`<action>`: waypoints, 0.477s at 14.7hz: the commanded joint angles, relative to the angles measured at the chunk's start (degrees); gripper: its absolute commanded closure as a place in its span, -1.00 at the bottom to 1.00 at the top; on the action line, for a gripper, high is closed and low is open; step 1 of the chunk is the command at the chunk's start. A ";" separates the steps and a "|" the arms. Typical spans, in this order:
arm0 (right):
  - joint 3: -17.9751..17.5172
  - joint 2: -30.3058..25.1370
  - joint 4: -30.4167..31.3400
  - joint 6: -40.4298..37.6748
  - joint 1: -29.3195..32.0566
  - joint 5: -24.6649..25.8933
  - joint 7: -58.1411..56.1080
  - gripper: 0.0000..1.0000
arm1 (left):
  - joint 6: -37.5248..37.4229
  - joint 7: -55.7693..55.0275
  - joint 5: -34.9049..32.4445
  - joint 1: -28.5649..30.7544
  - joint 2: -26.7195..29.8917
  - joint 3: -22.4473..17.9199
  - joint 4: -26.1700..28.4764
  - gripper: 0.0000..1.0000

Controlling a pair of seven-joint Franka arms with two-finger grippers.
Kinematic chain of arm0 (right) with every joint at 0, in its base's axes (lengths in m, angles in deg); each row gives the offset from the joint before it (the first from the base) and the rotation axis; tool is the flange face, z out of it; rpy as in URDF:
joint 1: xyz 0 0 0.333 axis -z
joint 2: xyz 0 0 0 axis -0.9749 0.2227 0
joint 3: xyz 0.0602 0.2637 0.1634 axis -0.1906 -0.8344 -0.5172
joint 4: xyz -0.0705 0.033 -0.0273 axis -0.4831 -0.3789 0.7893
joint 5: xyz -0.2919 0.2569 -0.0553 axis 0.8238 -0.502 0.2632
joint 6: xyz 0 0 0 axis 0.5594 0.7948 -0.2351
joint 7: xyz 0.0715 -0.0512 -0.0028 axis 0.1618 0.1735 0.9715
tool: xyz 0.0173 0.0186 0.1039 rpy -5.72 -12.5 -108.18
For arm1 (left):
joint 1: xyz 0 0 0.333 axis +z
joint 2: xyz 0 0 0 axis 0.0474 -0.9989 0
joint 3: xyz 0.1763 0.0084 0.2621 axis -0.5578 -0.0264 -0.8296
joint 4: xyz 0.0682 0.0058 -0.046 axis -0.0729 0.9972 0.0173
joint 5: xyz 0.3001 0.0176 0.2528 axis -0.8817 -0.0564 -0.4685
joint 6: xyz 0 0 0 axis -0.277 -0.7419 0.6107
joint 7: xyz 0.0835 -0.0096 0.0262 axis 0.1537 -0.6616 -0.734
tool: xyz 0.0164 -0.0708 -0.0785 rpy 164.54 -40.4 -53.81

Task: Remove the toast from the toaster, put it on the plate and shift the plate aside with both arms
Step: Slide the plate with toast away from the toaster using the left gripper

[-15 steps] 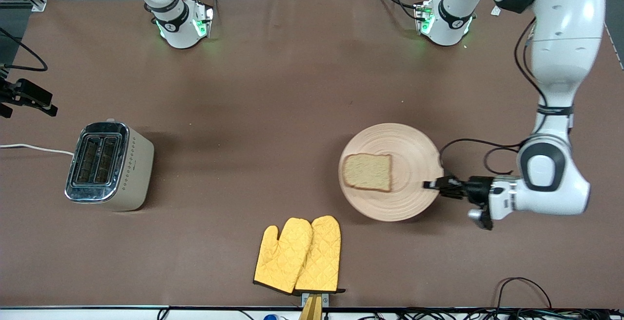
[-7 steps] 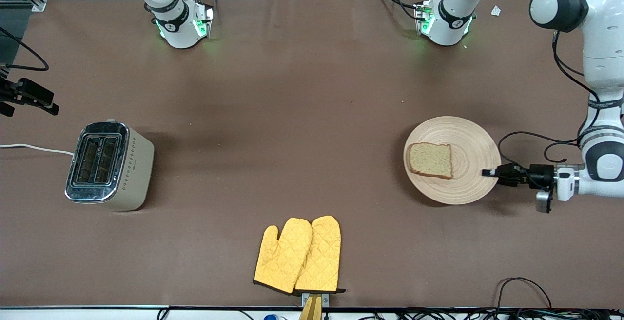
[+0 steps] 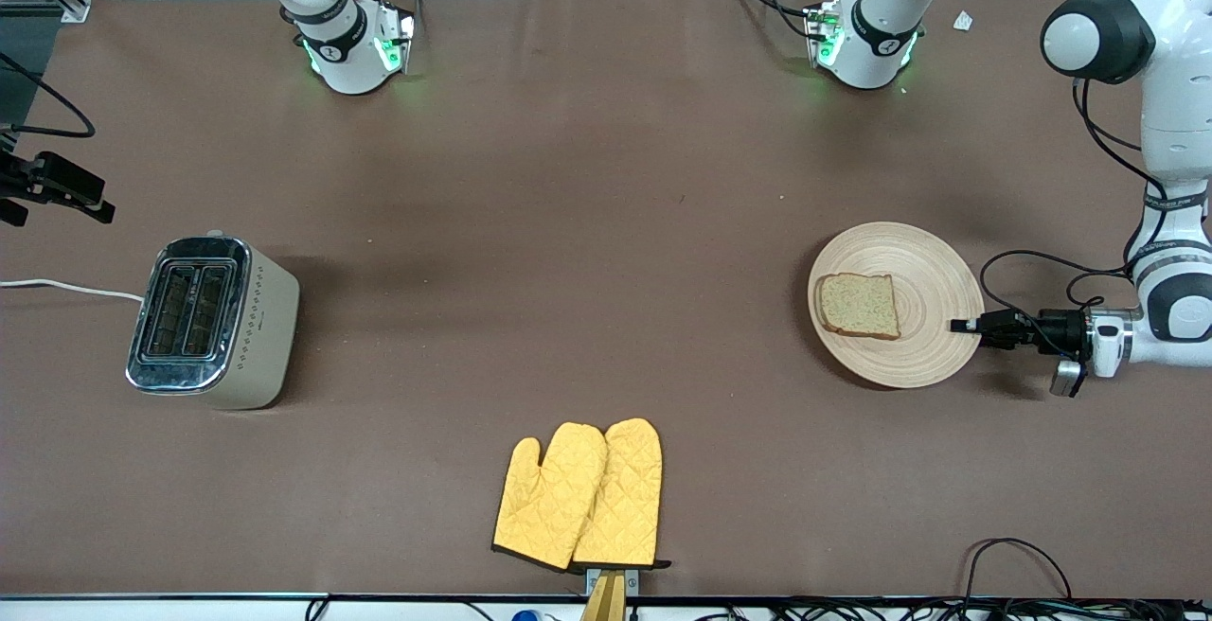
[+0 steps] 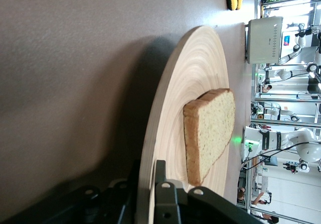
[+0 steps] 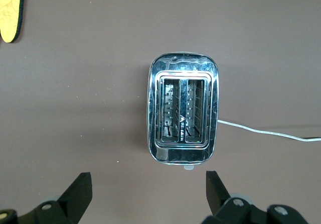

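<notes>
The round beige wooden plate [image 3: 923, 261] is near the left arm's end of the table. The toast [image 3: 859, 306] lies flat on it, on the part toward the right arm's end. My left gripper [image 3: 961, 326] is shut on the plate's rim, at the edge toward the left arm's end. In the left wrist view the plate [image 4: 193, 78] runs between the fingers [image 4: 159, 176], one above and one below the rim, with the toast [image 4: 213, 128] just past them. My right gripper [image 5: 147, 181] is open and empty, high over the toaster [image 5: 183, 116]. It is at the left edge of the front view.
The steel and cream toaster [image 3: 213, 323] stands near the right arm's end, slots empty, its white cord [image 3: 66, 288] running off the table. A pair of yellow oven mitts [image 3: 579, 495] lies by the table's edge nearest the front camera.
My left gripper has pulled the plate with the toast toward the left arm's end of the table, slowing over the last half second. The toaster and mitts have not moved.
</notes>
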State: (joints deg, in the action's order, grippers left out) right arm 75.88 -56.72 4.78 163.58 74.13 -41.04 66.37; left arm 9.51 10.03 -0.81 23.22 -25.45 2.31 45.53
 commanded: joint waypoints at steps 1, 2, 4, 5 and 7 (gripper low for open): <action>-0.27 0.15 -0.46 -0.45 0.20 0.24 -0.04 -1.00 | -1.36 -1.84 -0.44 -0.45 -0.02 -0.36 -3.60 -1.00; -0.27 0.15 -0.46 -0.45 0.28 0.24 -0.04 -1.00 | -1.36 -1.84 -2.27 -1.06 0.15 -0.80 -5.18 -1.00; -0.27 0.15 -0.46 -0.45 0.28 0.24 -0.04 -1.00 | -1.27 -2.89 -7.54 -4.57 2.34 -1.06 -8.61 -1.00; -0.27 0.15 -0.46 -0.45 0.20 0.15 -0.04 -1.00 | -1.18 -4.55 -9.39 -6.50 4.18 -1.33 -9.84 -1.00; -0.27 0.15 -0.54 -0.45 0.20 0.15 -0.04 -1.00 | -1.09 -9.20 -13.25 -11.06 8.48 -1.77 -12.56 -1.00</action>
State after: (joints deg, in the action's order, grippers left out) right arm 75.87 -56.71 4.78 163.58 74.13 -41.04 66.36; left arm 9.47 5.04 -9.63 17.41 -22.21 2.18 35.14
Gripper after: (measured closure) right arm 0.000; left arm 0.106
